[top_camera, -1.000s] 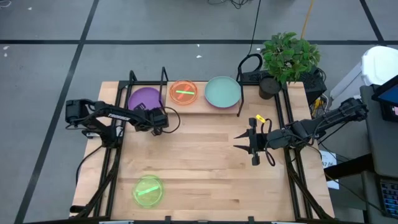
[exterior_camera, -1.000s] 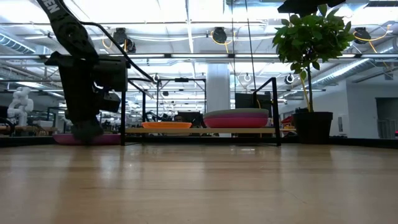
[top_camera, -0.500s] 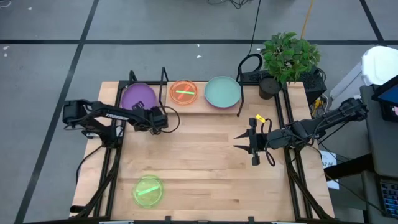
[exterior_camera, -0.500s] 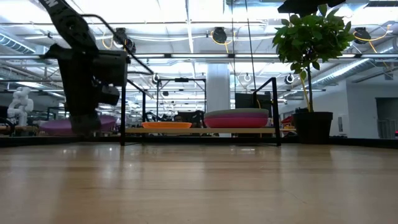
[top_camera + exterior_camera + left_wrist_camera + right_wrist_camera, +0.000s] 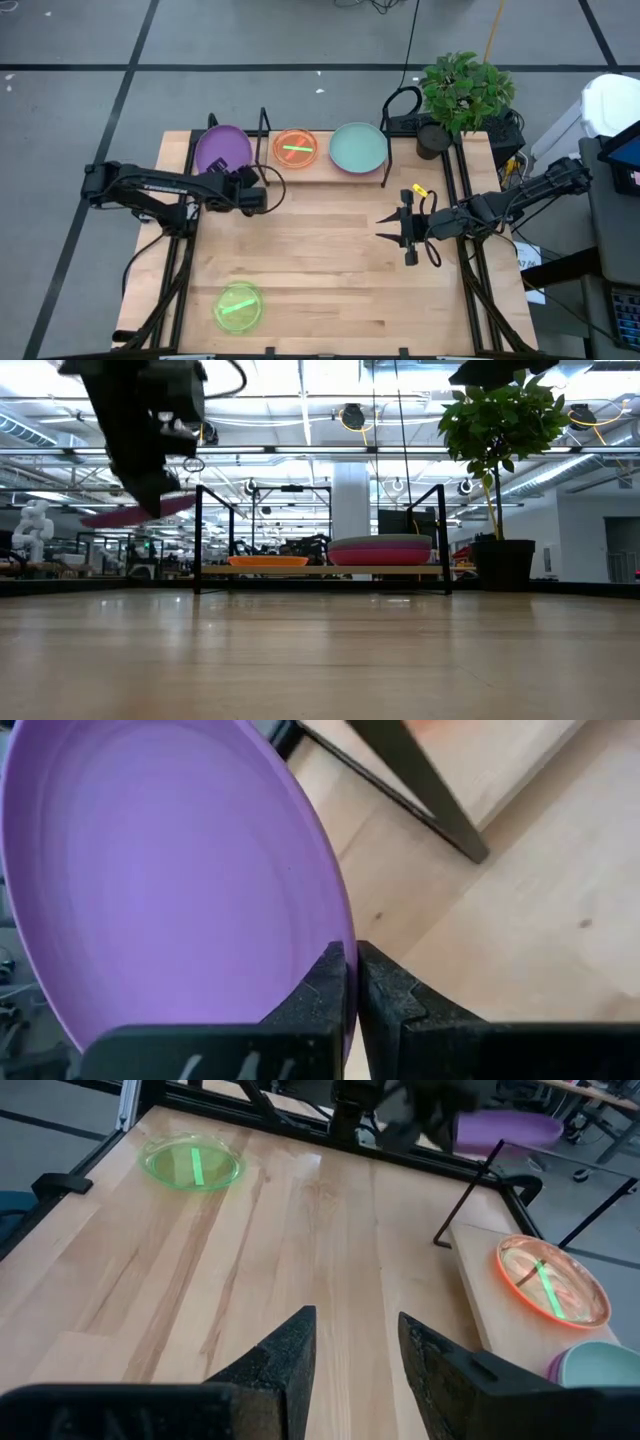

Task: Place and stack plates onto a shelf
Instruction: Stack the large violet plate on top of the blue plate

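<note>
My left gripper [image 5: 352, 982] is shut on a large purple plate [image 5: 222, 148], which hangs in the air left of the shelf [image 5: 322, 166] and shows tilted in the low view [image 5: 140, 512]. The shelf's light plank stands along the far edge. On it rest an orange plate [image 5: 295, 148] and a teal plate [image 5: 357, 148] stacked on a magenta one [image 5: 380, 552]. A green plate [image 5: 238, 305] lies flat near the table's near left corner. My right gripper [image 5: 404, 236] hovers open over the right half of the table, away from all plates. My left gripper pinches the purple plate's rim [image 5: 338, 935] between its two fingers, one finger [image 5: 318, 992] on the plate's inner face and the other on its outer side. The plate is lifted clear of the table and tilted, reaching from the fingers toward the far edge.
A potted plant [image 5: 462, 92] stands at the far right corner beside cables. Black upright frames [image 5: 264, 124] bound the shelf's ends. Bare wood [image 5: 320, 250] spreads across the table's middle, between the two arms.
My left gripper has risen, carrying the purple plate up from the table surface. The plate now hangs clear and tilted at about shelf-frame height, slightly farther toward the far left corner. The right arm has kept still.
</note>
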Tool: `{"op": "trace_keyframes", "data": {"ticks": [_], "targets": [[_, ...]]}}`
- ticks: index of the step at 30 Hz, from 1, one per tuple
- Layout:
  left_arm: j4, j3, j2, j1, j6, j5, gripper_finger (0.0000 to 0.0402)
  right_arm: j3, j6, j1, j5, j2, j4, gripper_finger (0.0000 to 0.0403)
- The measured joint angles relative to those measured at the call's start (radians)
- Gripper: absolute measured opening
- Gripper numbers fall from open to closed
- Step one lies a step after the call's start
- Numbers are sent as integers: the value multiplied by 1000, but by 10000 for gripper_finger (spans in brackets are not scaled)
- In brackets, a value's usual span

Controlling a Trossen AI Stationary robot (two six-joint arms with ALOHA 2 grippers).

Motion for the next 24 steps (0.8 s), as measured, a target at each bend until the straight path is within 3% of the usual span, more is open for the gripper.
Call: {"op": "trace_keyframes", "data": {"ticks": [7, 14, 20, 24], "targets": [[-121, 126, -42, -111, -62, -4, 13, 0, 14, 0, 0, 0, -7, 125], [-143, 226, -42, -233, -2, -8, 12, 0, 41, 0, -1, 0, -16, 125], [-72, 239, -41, -343, 192, -5, 12, 0, 43, 0, -1, 0, -10, 125], [36, 239, -38, -404, 417, 10, 12, 0, 60, 0, -1, 0, -3, 125]]}}
